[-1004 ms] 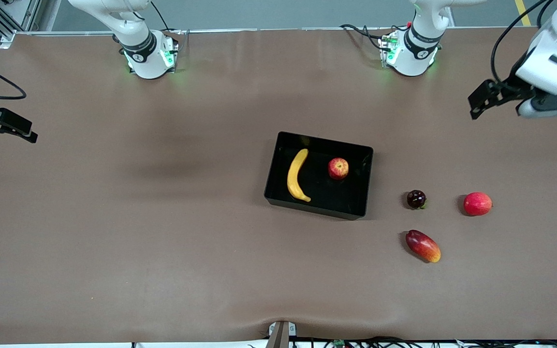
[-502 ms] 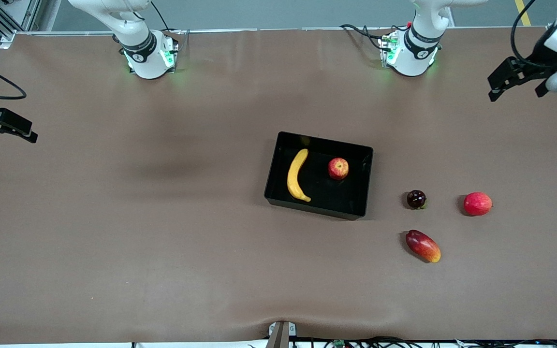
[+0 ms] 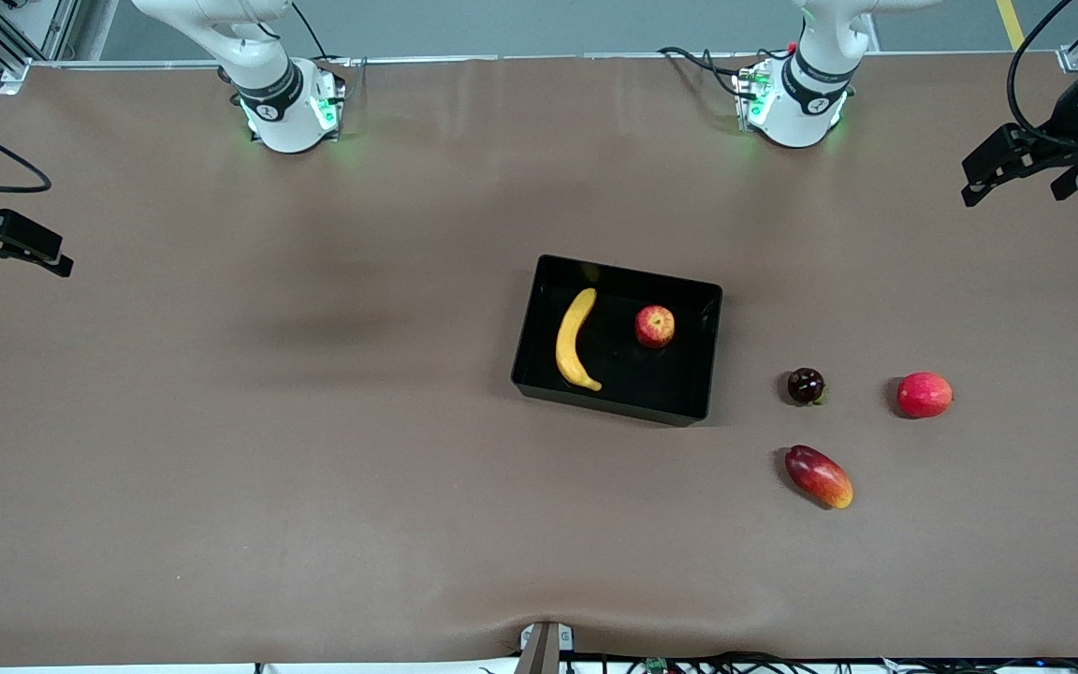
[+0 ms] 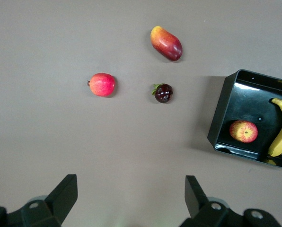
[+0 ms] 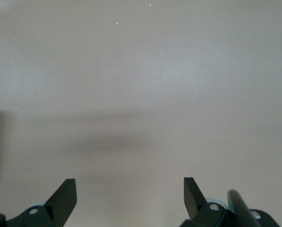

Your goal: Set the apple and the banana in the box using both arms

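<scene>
The black box [image 3: 710,351] sits mid-table and holds the yellow banana [image 3: 575,340] and the red-and-yellow apple [image 3: 654,326], lying apart. The left wrist view also shows the box [image 4: 220,118], the apple [image 4: 243,131] and the banana [image 4: 281,132]. My left gripper [image 3: 1016,173] is open and empty, up over the table's edge at the left arm's end; it shows in its wrist view too [image 4: 130,187]. My right gripper [image 3: 10,253] is open and empty over the right arm's end of the table, over bare brown surface [image 5: 130,189].
Three other fruits lie toward the left arm's end, beside the box: a dark purple round fruit [image 3: 806,385], a pink-red round fruit [image 3: 924,394] and a red-and-yellow mango-like fruit [image 3: 819,476], nearest the front camera. The two arm bases stand along the table's edge farthest from the camera.
My left gripper has drawn away from the box toward the left arm's end of the table. The right gripper and the fruits have not moved.
</scene>
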Controlling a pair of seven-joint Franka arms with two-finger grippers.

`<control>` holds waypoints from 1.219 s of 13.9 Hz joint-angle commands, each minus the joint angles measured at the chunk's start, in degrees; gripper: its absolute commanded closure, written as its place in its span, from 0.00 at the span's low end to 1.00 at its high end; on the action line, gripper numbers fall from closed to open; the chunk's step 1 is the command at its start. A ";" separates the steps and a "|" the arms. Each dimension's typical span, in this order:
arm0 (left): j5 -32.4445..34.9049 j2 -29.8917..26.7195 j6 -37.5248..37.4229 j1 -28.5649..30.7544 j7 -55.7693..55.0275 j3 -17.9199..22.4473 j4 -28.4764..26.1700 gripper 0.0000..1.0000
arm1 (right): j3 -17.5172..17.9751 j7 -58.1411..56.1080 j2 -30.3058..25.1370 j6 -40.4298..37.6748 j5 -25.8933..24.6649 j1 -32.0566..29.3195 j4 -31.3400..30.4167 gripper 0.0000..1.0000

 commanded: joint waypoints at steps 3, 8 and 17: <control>-1.27 3.29 -2.53 -0.01 0.84 -0.15 4.62 0.00 | 0.35 -0.16 0.36 -0.78 -0.79 -0.12 1.06 0.00; -1.27 3.74 -3.06 -0.36 0.84 -0.23 5.24 0.00 | 0.35 -0.16 0.36 -0.78 -0.87 -0.04 1.06 0.00; -1.35 3.74 -3.85 -0.10 0.84 -0.50 5.42 0.00 | 0.35 -0.16 0.36 -0.78 -0.79 -0.12 1.06 0.00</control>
